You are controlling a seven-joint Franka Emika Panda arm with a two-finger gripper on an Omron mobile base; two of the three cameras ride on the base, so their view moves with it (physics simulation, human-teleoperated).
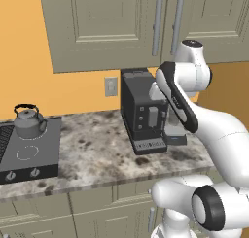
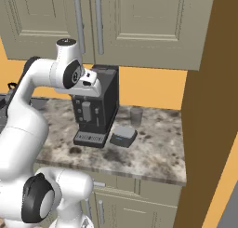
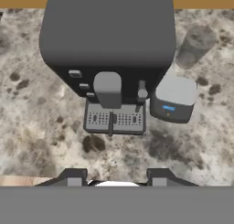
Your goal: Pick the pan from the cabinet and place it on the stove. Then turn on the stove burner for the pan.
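The cabinet (image 1: 112,23) hangs on the wall above the counter. Both of its panelled doors are shut, and their long bar handles (image 1: 158,25) stand side by side; it also spans the top of the right base view (image 2: 139,22). The pan is hidden. The stove (image 1: 29,154) lies at the far left of the counter, with round knobs (image 1: 35,172) on its front edge. My gripper (image 3: 116,178) hovers above and in front of a coffee machine, well right of the stove and below the cabinet. Its fingertips (image 3: 73,177) stand apart with nothing between them.
A dark coffee machine (image 1: 143,110) stands on the speckled counter under the cabinet. To its right are a small grey box (image 3: 173,98) and a glass (image 3: 195,47). A grey kettle (image 1: 28,121) occupies the stove's rear burner. A tall brown panel (image 2: 209,106) bounds the counter's right end.
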